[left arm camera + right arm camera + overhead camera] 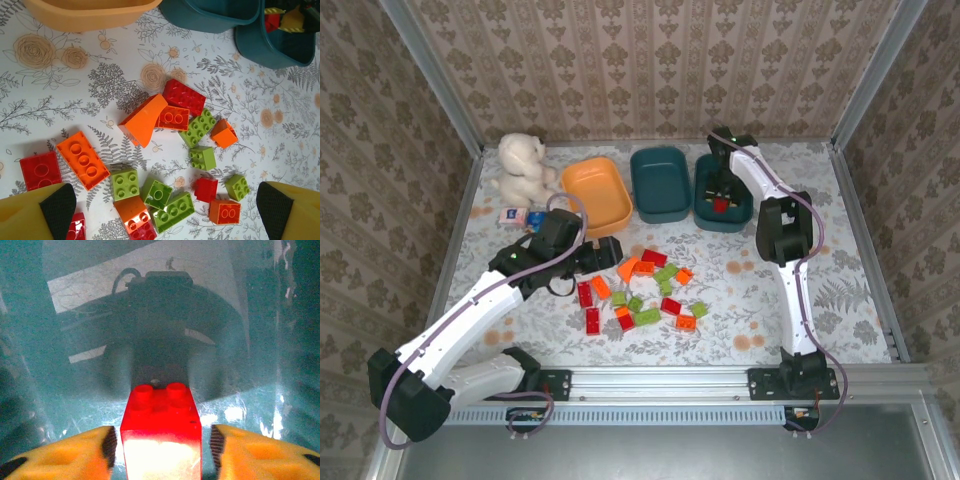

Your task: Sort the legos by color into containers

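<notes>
Right wrist: I see right gripper released, jaws clear of 1 red brick in teal tub; left gripper wide apart above legos.

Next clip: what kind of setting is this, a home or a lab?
Most likely a lab test cell dressed to look homely: wallpapered panels held in an aluminium frame, a floral tabletop, and a left arm and right arm bolted to a rail.
</notes>
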Controlling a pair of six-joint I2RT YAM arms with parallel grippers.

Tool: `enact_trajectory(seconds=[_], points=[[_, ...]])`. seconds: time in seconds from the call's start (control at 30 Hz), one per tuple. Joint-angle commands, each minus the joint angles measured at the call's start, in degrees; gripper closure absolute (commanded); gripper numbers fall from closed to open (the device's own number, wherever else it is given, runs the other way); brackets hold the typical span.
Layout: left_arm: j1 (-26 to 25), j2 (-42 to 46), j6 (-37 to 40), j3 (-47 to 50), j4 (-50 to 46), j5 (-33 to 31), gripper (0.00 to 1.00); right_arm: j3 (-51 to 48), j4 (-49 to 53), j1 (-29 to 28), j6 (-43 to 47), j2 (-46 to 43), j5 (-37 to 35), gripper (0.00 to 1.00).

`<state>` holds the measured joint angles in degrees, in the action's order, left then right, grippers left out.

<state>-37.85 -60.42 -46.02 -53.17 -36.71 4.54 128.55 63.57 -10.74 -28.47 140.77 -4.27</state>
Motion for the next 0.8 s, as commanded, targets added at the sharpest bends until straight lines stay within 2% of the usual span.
enact_trajectory(seconds=[0.0,0.1,0.23,0.3,0.43,0.6,0.77], points=[[-0.46,-0.09,-2.65,-0.88,-1.91,-1.47,0.05,2.54,1.98,0.16,0.49,-3.24,0.14,0.37],[-0.56,-0.3,-5.01,-1.93,-4.75,-2.98,0.09,3.51,1.46,-0.01,0.78,-9.02,-0.2,0.34],[-0.89,-2.78,-17.7,-4.72,-16.72,-6.74,0.12,-1.32,-3.05,-2.75,2.52,-21.85,0.02,0.4],[-1.54,-4.53,-23.09,-4.95,-19.36,-6.54,0.13,-9.4,-8.56,-5.93,4.57,-29.78,1.22,0.4],[-3.57,-8.73,-32.46,-4.08,-18.75,-5.93,0.17,-33.41,-23.34,-12.45,6.32,-47.75,10.24,0.4],[-5.25,-16.45,-37.16,-6.27,-15.49,-6.04,0.25,-54.36,-31.87,-19.74,6.02,-63.54,19.36,0.39],[-6.1,-22.63,-39.17,-5.55,-12.1,-6.38,0.29,-69.08,-36.74,-20.65,1.94,-73.45,28.28,0.36]])
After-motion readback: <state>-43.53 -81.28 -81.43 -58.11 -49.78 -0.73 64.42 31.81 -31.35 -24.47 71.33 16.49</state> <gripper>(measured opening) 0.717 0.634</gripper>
